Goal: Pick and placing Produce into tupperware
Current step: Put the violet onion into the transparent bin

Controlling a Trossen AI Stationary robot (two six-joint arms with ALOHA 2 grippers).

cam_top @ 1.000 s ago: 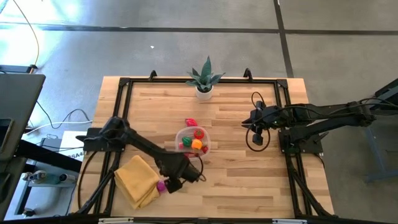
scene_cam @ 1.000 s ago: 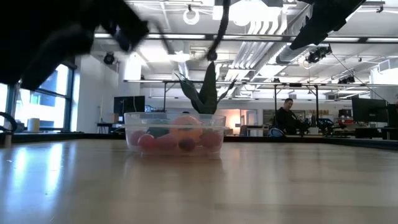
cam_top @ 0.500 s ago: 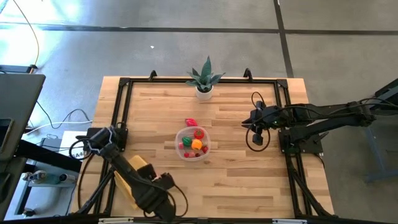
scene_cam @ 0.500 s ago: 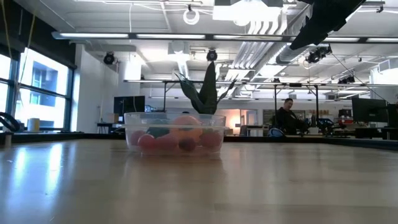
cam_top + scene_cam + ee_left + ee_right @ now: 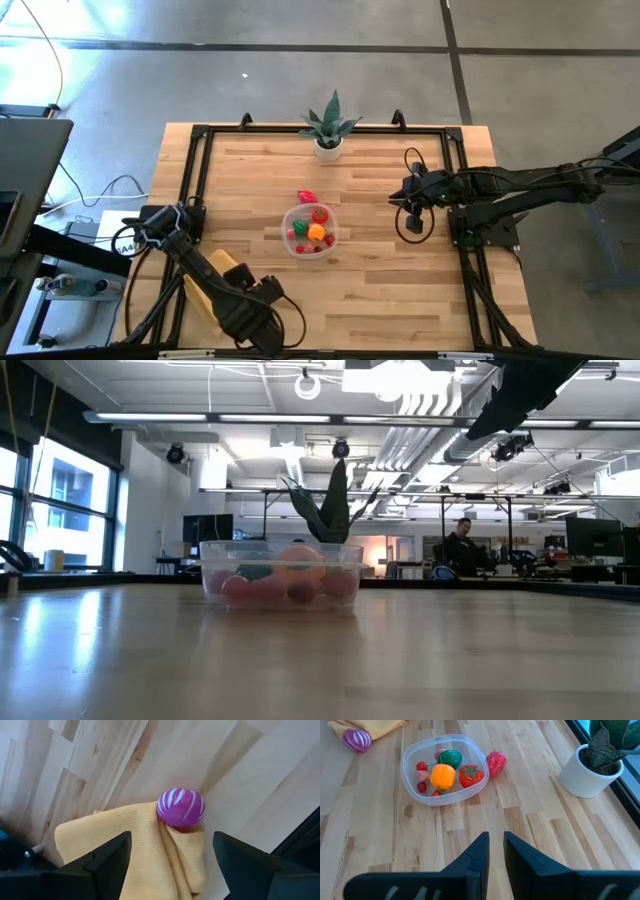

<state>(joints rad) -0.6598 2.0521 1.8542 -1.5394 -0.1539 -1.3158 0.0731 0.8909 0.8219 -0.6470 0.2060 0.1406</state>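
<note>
Our open, empty left hand point(image 5: 170, 862) hovers over a smooth, light magenta onion point(image 5: 181, 807); we judge gripping its round middle safest.

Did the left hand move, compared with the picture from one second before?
Yes. In the high view the left hand has swung away from the tupperware, to above the yellow cloth, near the table's near edge. It is open and empty.

Overhead and table-level cameras both see the tupperware point(image 5: 310, 231), the right wrist camera nearer
</note>
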